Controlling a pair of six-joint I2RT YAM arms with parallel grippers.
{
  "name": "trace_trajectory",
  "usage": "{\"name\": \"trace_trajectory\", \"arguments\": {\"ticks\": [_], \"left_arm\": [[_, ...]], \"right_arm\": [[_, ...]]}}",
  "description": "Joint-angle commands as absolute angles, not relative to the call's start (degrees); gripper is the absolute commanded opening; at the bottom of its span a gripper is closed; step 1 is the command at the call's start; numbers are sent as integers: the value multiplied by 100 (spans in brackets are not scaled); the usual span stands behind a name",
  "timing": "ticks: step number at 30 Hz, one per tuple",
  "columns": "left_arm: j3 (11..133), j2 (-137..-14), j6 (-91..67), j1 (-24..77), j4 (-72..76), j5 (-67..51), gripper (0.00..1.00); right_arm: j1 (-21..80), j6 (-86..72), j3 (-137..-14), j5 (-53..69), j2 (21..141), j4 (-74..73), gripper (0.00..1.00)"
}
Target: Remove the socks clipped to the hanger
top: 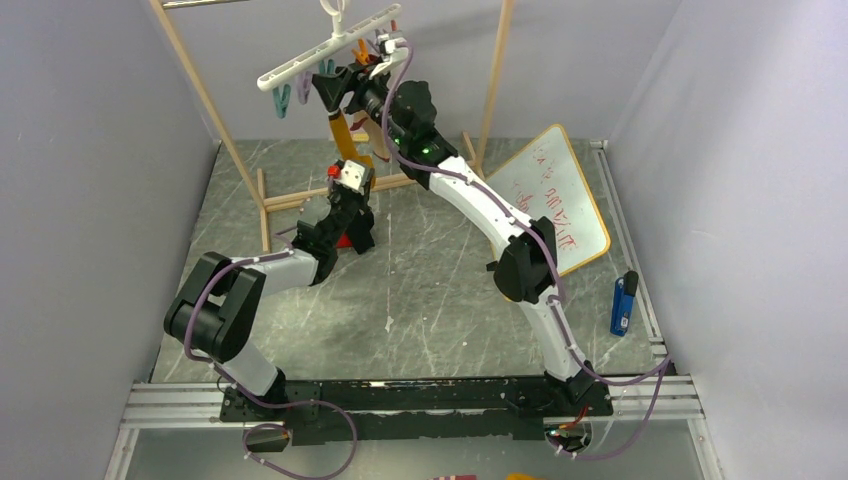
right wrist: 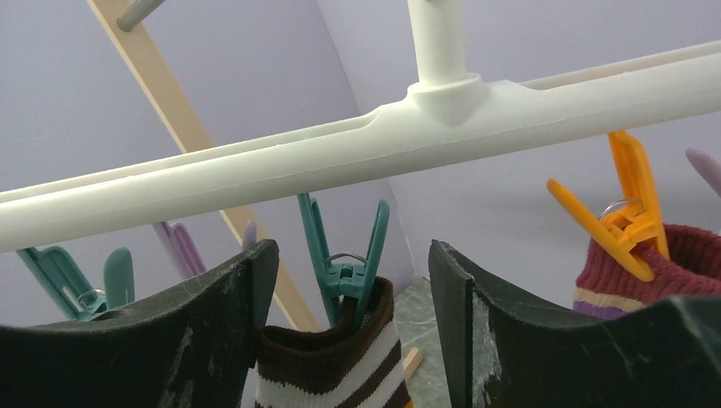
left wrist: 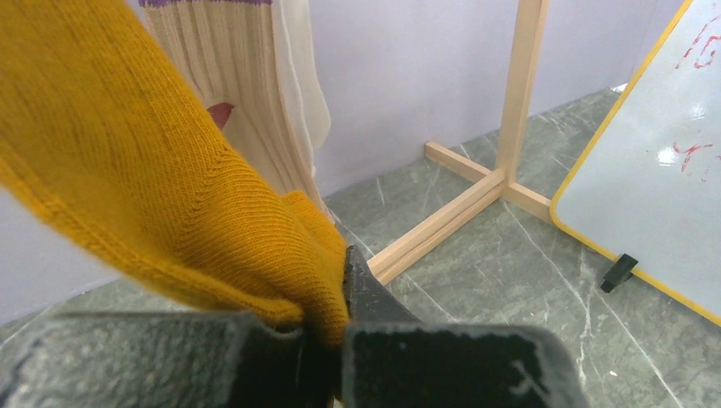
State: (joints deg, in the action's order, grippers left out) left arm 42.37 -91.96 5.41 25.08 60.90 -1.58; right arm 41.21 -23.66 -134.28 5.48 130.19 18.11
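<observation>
This looked like a robotics lab cell: plain lilac panels (top: 90,150) boxed in a grey marbled surface (top: 440,300), two robot arms (top: 480,215) were bolted to an aluminium rail (top: 170,405) along the bottom, and a whiteboard (top: 560,200) lay right of centre.

A wooden rack frame (top: 493,88) was observed standing around and behind the right claw (top: 368,62). A yellow-edged whiteboard (top: 556,200) was noted on the grey marbled table (top: 430,300), right of the left claw (top: 353,168). A blue object (top: 622,303) was recorded farther right.

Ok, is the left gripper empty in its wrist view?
No, the left gripper is shut on the mustard-yellow sock, whose end is pinched between its closed jaws.
</observation>
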Motion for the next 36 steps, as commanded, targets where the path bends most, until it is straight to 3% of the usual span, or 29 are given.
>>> {"name": "trace_trajectory", "arguments": {"ticks": [1,6,26,31,36], "left_arm": [[4183,-9007,703,2555,6144,-79,5],[4192,-9026,712,2575,6126,-80,5],[4219,-9175,695,2621,6134,-79,5],[4219,-9184,709,2635,6126,-70,5],[4236,-9201,703,2645,6117,-62,5]], "right_arm": [[4102,-2445,-13825,407,13153,2178,68],[4096,-2494,-13757,356,13153,2338,63],[4078,-2375,-13825,367,13157,2534,56],[4065,-2367,-13911,374,13184,2515,50],[4052,-2371,-13905,394,13178,2511,38]]}}
